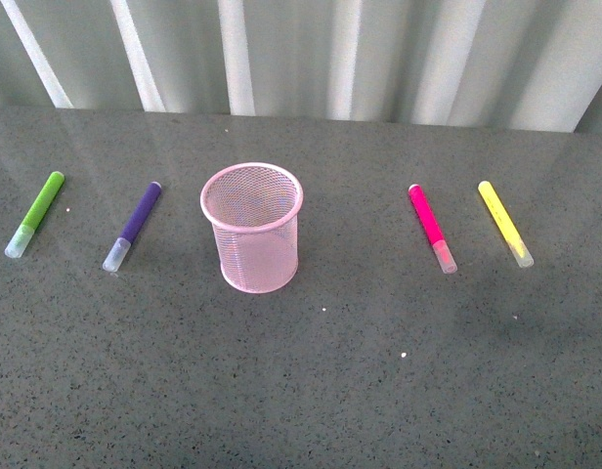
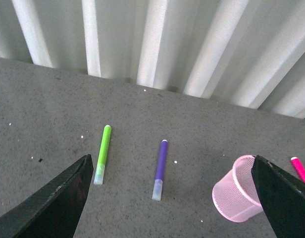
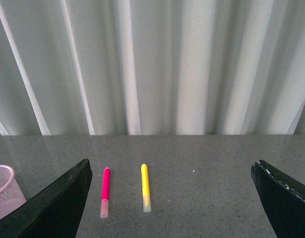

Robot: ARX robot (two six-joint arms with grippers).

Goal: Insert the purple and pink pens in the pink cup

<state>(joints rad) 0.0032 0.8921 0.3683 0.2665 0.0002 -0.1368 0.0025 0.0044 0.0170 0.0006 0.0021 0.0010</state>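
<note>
The pink cup [image 1: 252, 227] stands upright and empty in the middle of the grey table. The purple pen [image 1: 133, 225] lies to its left and the pink pen [image 1: 431, 228] to its right, both flat with clear caps toward me. Neither gripper shows in the front view. In the left wrist view my left gripper [image 2: 175, 198] is open, high above the table, with the purple pen [image 2: 160, 169] between its fingers and the pink cup [image 2: 236, 196] by one finger. In the right wrist view my right gripper [image 3: 172, 198] is open above the pink pen [image 3: 105, 192].
A lime-green marker [image 1: 36, 213] lies at the far left and a yellow marker [image 1: 504, 223] at the far right. A white pleated curtain [image 1: 301, 54] hangs along the table's back edge. The green marker [image 2: 102, 153] and the yellow marker [image 3: 145, 187] show in the wrist views.
</note>
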